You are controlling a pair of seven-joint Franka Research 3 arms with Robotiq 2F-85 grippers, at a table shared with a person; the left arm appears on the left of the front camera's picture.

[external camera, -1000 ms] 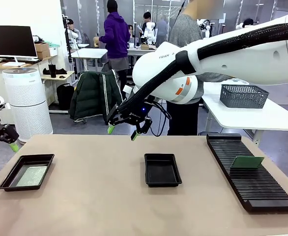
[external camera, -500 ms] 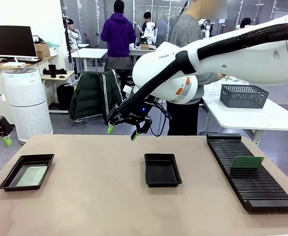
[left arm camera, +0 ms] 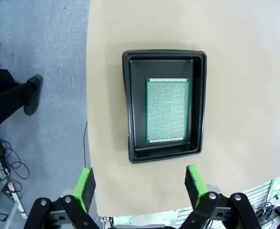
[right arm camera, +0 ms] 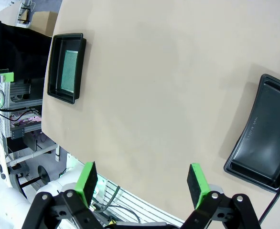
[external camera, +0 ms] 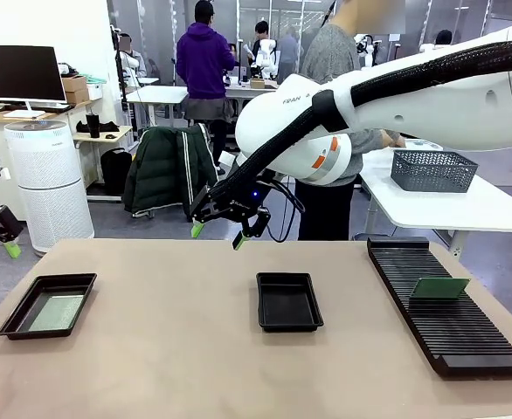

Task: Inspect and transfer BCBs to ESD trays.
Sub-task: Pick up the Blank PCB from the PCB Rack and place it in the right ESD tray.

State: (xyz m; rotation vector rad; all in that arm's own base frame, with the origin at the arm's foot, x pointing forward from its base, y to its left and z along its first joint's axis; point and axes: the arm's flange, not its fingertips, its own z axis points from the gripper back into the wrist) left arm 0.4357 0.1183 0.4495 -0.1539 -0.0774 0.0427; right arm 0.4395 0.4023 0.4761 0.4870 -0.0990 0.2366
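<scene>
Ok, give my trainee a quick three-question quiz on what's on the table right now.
1. True or false: the middle ESD tray holds a BCB.
2. Where does the upright BCB stand? A) on the bare tabletop B) in the black slotted rack C) in the middle ESD tray
3. Fill in: the left end effector and the right end effector are both ___.

Key
1. False: it is empty. The flat BCB lies in the left ESD tray.
2. B
3. open
</scene>
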